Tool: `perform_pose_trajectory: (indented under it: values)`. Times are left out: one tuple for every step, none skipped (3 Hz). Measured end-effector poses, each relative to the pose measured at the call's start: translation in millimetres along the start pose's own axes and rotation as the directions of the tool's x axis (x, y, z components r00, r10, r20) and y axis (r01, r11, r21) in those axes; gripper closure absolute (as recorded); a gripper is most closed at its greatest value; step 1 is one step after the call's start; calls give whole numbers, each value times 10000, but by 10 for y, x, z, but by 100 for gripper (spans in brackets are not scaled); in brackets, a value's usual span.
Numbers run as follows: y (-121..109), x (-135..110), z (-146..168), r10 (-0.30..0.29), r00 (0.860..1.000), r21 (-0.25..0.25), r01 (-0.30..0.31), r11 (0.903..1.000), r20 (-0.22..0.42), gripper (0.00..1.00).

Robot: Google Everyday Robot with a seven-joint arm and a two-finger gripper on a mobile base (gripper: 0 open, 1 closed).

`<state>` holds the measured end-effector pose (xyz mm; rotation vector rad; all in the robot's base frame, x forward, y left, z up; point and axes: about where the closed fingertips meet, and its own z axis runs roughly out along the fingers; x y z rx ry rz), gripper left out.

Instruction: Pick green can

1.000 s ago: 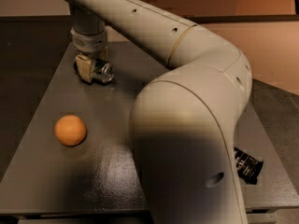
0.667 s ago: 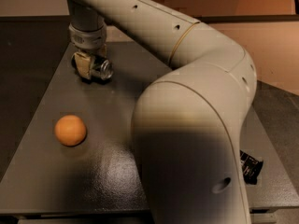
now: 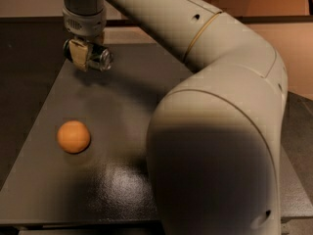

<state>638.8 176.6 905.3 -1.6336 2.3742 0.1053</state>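
Risk: the small dark green drink can (image 3: 99, 58), held sideways with its shiny silver end showing, could slip or swivel out if the hold sits near one end and the lift jerks. Jaws of the tan-padded gripper (image 3: 87, 60): closed narrow on the can, at the far left of the dark grey flat surface (image 3: 122, 97), well clear of it, shadow beneath. Round orange ball (image 3: 74, 136): well apart, nearer the camera. Pale jointed arm (image 3: 220, 58): fills the right.
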Motion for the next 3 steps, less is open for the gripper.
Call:
perform_pose_trajectory:
  values:
    - [27, -76, -279, -432, 9985, 238, 424, 9988, 340, 100]
    - [67, -140, -583, -937, 9928, 407, 909, 9950, 748, 100]
    - [66, -140, -583, -937, 9928, 407, 909, 9950, 749, 100]
